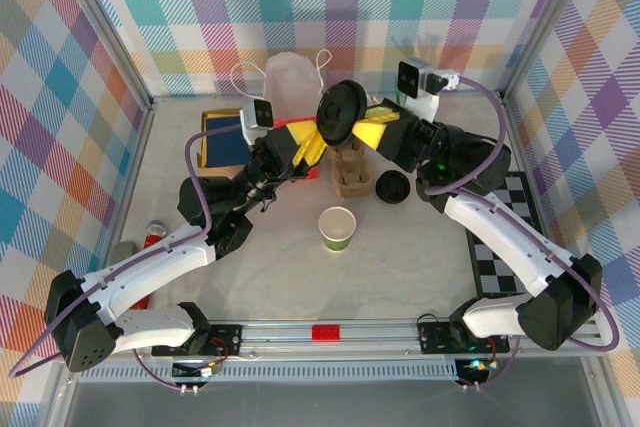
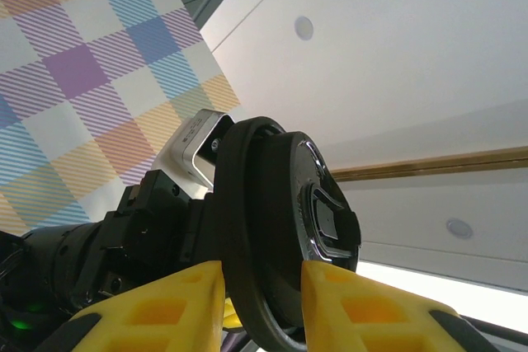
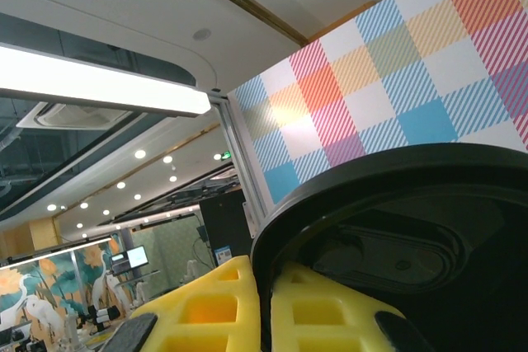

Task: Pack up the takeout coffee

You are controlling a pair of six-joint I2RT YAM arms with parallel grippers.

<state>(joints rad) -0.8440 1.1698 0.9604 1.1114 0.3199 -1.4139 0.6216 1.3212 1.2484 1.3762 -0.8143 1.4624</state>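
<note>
A round black lid [image 1: 340,112] is held on edge above the middle of the table, between both arms. My right gripper [image 1: 357,133] is shut on its rim; the right wrist view shows the yellow fingers [image 3: 214,311] pinching the lid's [image 3: 412,228] edge. My left gripper [image 1: 322,137] comes from the left, and its yellow fingers [image 2: 363,311] straddle the lid's edge, not yet shut on it. Below them a lidless paper cup [image 1: 337,228] with a green body and cream rim stands upright on the table. The takeout coffee, a lidded cup, is out of view.
A brown cardboard carrier [image 1: 350,172] stands under the grippers, with a loose black lid [image 1: 391,187] to its right. A white bag [image 1: 290,77] is at the back, a blue and yellow box [image 1: 222,137] at back left, and a checkered mat [image 1: 512,237] on the right.
</note>
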